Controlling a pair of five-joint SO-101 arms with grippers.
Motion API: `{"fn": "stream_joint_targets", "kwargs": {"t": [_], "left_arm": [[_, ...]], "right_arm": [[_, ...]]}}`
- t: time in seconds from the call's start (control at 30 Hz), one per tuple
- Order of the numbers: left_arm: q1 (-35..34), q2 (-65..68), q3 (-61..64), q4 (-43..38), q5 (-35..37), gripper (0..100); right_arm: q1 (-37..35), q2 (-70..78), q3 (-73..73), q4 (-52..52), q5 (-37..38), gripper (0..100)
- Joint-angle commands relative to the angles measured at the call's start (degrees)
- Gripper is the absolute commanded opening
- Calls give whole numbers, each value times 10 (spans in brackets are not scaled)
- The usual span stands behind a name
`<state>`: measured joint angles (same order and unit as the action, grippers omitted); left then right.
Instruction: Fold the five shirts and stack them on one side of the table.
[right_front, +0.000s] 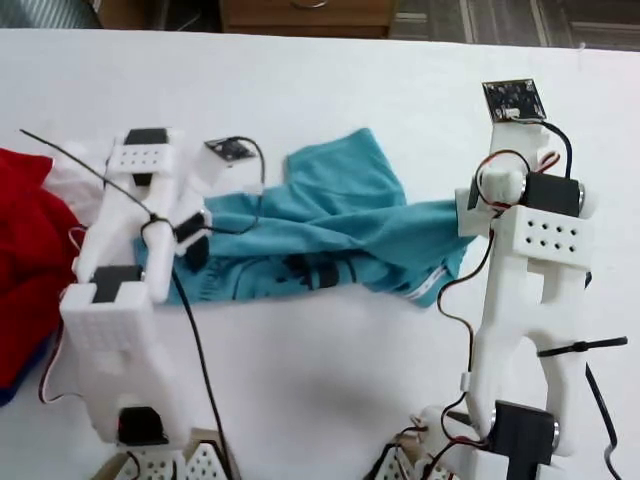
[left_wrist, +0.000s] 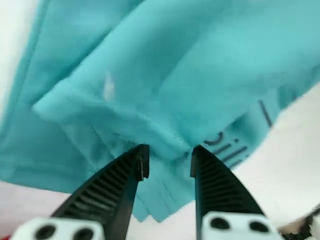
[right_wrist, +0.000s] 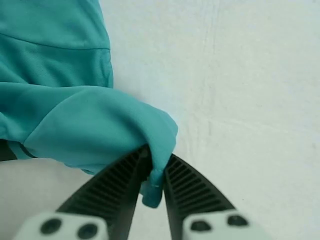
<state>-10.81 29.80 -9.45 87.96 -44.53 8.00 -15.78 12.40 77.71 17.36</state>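
Right pincer (right_wrist: 156, 172): nearly closed, biting a small bunched corner of the teal shirt (right_front: 330, 215). In the high view it sits at the cloth's right tip, right of centre. I judge I hold this corner so that the end can be carried over in a fold.

Left pincer (left_wrist: 168, 160): open, with the teal cloth lying loose beyond and beneath my parted fingertips. It is at the shirt's left end, left of centre in the high view. It has no matching grip yet, so both ends cannot be moved together.

Teal shirt, place: in the middle band of the table (right_front: 330, 90), strung between my two arms. It is rumpled, not flat, and a flap bulges towards the top of the frame.

Teal shirt, long axis: it runs left to right across the high view, sagging slightly towards lower right. Dark print and a pale tag show on its lower edge. I cannot tell which end is the collar.

Red heap (right_front: 25, 260): bunched at the left edge of the high view, just beyond my left arm and apart from the teal cloth. I judge that these are shirts waiting their turn, not a stack.

Far table: bare white cloth across the top of the high view, giving room to spread and fold.
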Motion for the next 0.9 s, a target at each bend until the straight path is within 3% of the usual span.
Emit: {"fn": "stream_joint_targets", "kwargs": {"t": [0.0, 0.2, 0.63, 0.87], "left_arm": [[-19, -6, -14, -45, -2, 162], [-18, -6, -14, -82, -1, 162], [-12, -11, -70, -50, 2, 162], [3, -4, -73, -64, 52, 164]], "right_arm": [[5, -17, -4, -10, 4, 20], [7, -17, -4, -10, 4, 20], [5, -17, -4, -10, 4, 20], [5, -17, -4, -10, 4, 20]]}}
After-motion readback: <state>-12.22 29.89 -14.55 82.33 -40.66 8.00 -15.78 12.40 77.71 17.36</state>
